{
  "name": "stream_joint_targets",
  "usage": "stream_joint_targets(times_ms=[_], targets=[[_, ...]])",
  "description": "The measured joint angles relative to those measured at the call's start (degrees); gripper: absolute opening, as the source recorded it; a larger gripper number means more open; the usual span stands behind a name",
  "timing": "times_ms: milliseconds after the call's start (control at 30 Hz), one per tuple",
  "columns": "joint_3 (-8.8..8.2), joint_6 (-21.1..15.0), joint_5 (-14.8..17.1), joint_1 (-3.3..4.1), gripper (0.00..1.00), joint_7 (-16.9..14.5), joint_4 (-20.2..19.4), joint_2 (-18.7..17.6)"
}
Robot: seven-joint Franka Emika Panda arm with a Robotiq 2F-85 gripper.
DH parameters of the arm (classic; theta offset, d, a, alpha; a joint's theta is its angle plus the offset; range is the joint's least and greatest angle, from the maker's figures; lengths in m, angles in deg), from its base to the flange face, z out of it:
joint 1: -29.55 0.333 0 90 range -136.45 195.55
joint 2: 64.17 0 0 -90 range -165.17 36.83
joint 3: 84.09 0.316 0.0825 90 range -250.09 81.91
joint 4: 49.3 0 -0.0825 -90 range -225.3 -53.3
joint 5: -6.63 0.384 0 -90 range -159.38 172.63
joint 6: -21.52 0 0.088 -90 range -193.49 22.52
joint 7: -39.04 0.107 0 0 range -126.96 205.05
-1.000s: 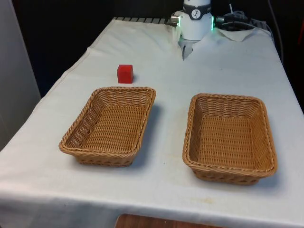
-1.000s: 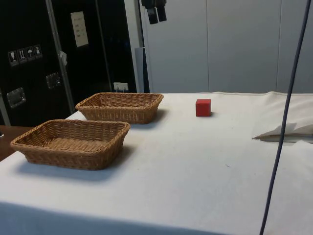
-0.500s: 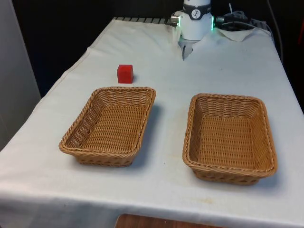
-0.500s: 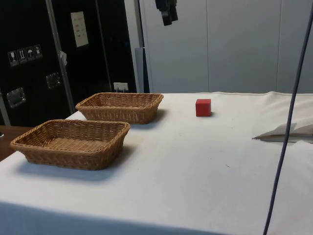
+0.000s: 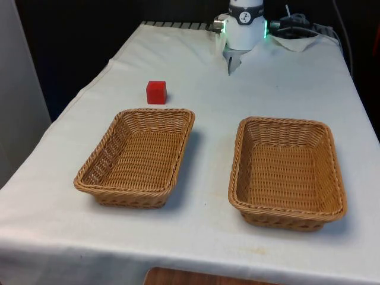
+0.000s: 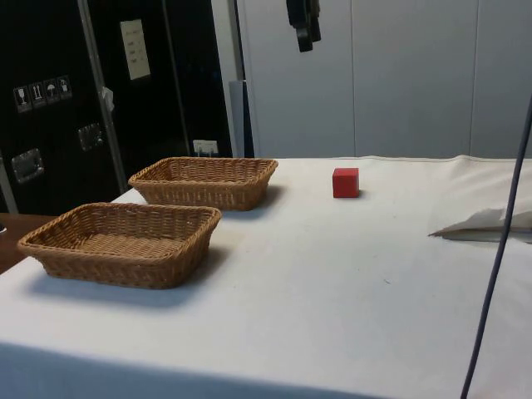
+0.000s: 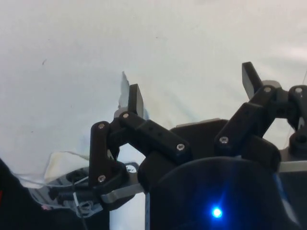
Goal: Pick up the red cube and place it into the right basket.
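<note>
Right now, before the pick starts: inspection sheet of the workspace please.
Surface: table under a white cloth, with folds near the far end.
Job's things: small red cube sits on the cloth, beyond the far rim of the woven wicker basket on the front view's left. That basket and the matching wicker basket on the front view's right hold nothing.
Clutter: nothing seen.
Gripper: black two-finger gripper open, holding nothing; in the side view it hangs high above the table, well clear of the cube.
Cables: dark cable crosses the side view's right edge.
Surroundings: dark cabinets and pale wall panels behind.
</note>
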Motion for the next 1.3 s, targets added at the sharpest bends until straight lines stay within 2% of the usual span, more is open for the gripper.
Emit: stream_joint_targets(times_ms=[433, 900, 1067, 1200, 1233, 1300], targets=[[-2.23, -6.82, -2.58, -0.74, 1.0, 0.11, -7.22, 4.18], [-6.3, -14.38, -3.21, -1.38, 1.0, -1.95, -14.27, 6.99], [-8.08, -17.13, -3.38, -1.72, 1.0, -3.15, -16.56, 7.51], [-10.37, -20.23, -3.44, -2.06, 1.0, -4.98, -18.62, 7.62], [-10.37, -20.23, -3.44, -2.06, 1.0, -4.98, -18.62, 7.62], [-11.4, -21.31, -3.44, -2.12, 1.0, -5.84, -19.31, 7.62]])
